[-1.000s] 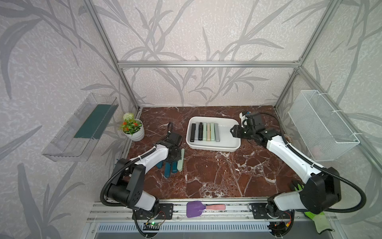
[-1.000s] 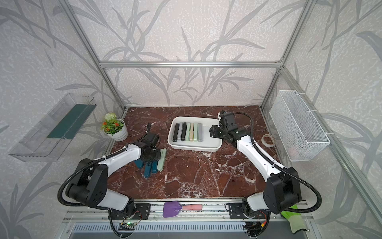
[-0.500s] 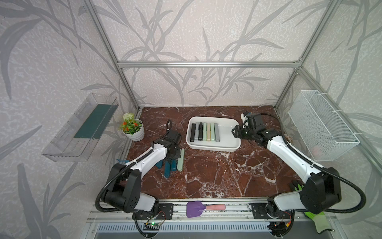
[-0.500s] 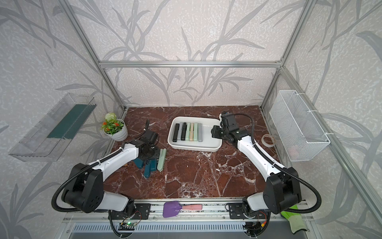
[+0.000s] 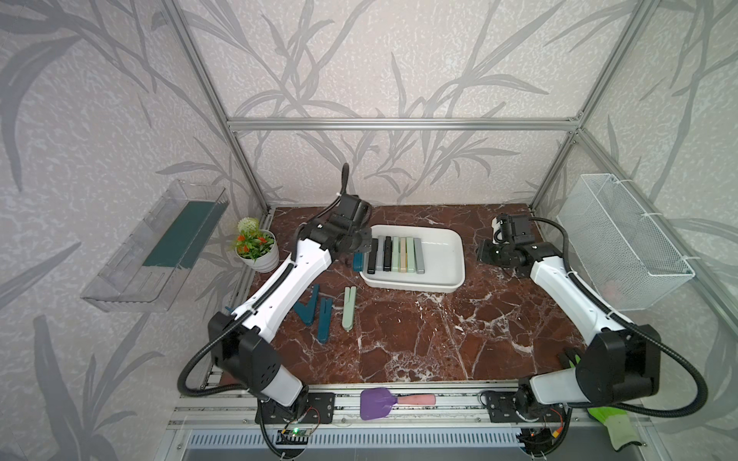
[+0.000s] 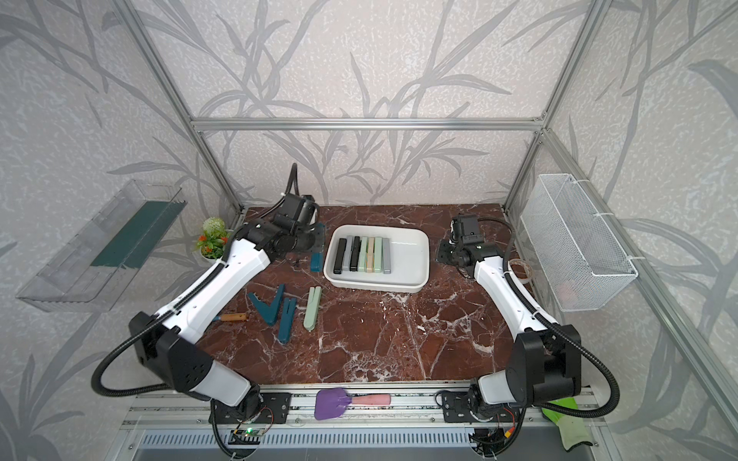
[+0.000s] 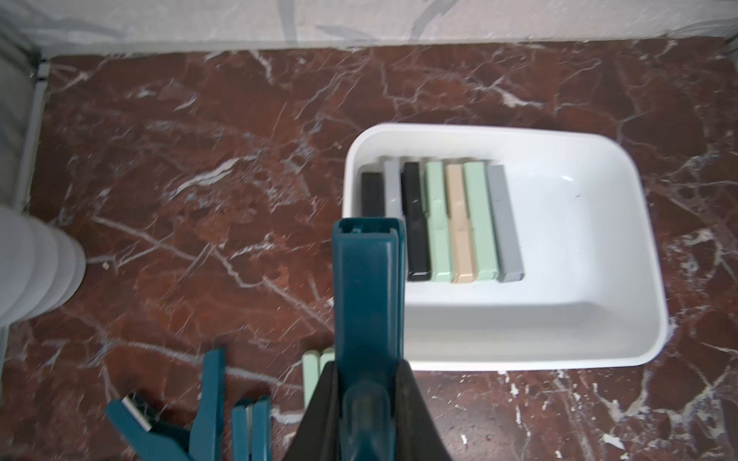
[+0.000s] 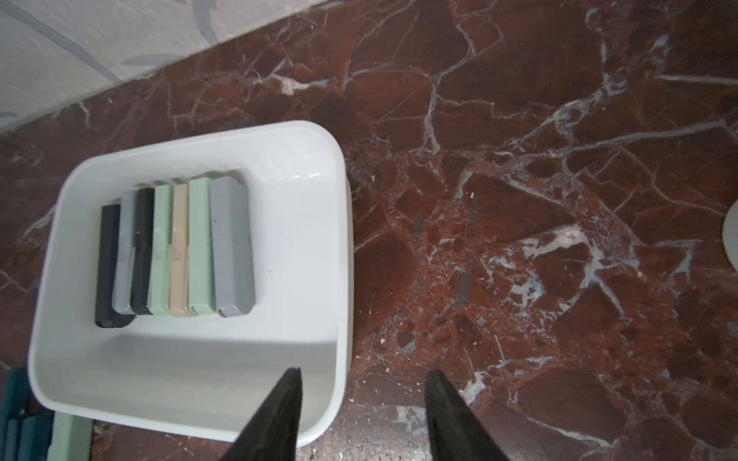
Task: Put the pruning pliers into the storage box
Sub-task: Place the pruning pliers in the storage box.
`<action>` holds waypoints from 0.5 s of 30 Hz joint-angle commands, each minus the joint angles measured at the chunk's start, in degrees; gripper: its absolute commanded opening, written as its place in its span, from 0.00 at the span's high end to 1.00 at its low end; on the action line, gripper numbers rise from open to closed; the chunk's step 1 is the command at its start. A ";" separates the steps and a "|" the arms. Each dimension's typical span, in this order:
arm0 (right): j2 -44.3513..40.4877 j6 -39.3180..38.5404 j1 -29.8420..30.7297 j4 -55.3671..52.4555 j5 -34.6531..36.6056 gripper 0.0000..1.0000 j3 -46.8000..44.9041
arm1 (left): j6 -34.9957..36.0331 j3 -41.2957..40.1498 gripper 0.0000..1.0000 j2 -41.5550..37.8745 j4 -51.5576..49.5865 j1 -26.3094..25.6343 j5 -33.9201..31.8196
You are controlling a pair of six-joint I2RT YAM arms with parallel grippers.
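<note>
In both top views, a red marble table (image 5: 439,331) stands within leaf-papered walls (image 5: 399,60); teal pliers (image 5: 358,262) hang at the box's (image 5: 443,255) nine o'clock rim, long axis six-to-twelve. Left wrist view: the left gripper (image 7: 368,365) clamps them. Right wrist view: the right gripper (image 8: 364,377) is parted, empty.

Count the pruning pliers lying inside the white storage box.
7, side by side in the storage box, from the left arm's side: black pliers, grey pliers, second black, pale green pliers, beige pliers, second pale green, second grey. None looks hidden.
</note>
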 commanded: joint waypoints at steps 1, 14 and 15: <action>2.87 -2.28 0.11 -0.49 -0.07 0.49 -0.88 | 1.78 11.85 0.84 9.90 -0.81 -3.96 1.05; 17.05 0.79 -0.44 5.20 -8.97 0.62 2.33 | -4.85 58.82 0.84 50.14 -4.47 -12.32 5.46; 17.10 0.89 -0.40 5.68 -9.19 0.62 2.21 | -5.26 58.77 0.84 50.83 -4.03 -12.63 4.88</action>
